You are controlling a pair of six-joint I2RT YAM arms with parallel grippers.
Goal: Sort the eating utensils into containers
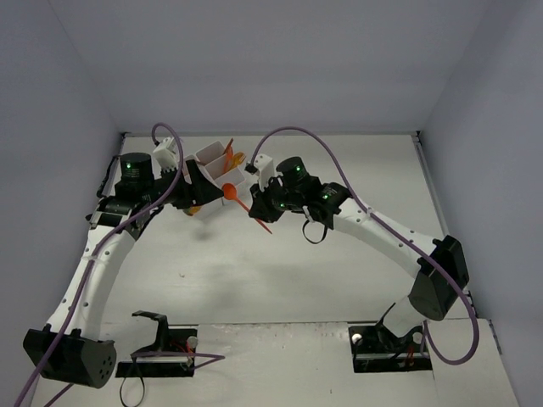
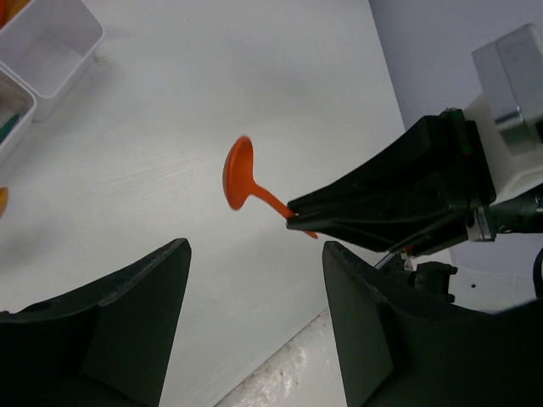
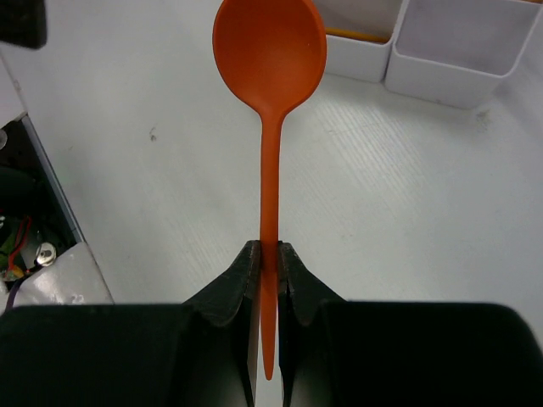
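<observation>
My right gripper (image 3: 269, 263) is shut on the handle of an orange round-bowled spoon (image 3: 270, 51) and holds it above the table, bowl pointing toward the white compartment tray (image 3: 450, 64). In the top view the spoon (image 1: 231, 193) hangs just in front of the tray (image 1: 214, 161), with the right gripper (image 1: 255, 212) at its handle. My left gripper (image 1: 208, 195) is open and empty beside the tray; its wrist view shows the spoon (image 2: 239, 174) ahead of its spread fingers (image 2: 127, 331). Orange utensils (image 1: 234, 158) stick out of the tray. A teal one (image 2: 7, 127) lies in one compartment.
An orange piece (image 1: 195, 209) sticks out of the tray by the left gripper. Purple cables (image 1: 297, 131) arch over both arms. The grey enclosure walls (image 1: 475, 127) close in the table on three sides. Black brackets (image 1: 157, 326) sit at the near edge.
</observation>
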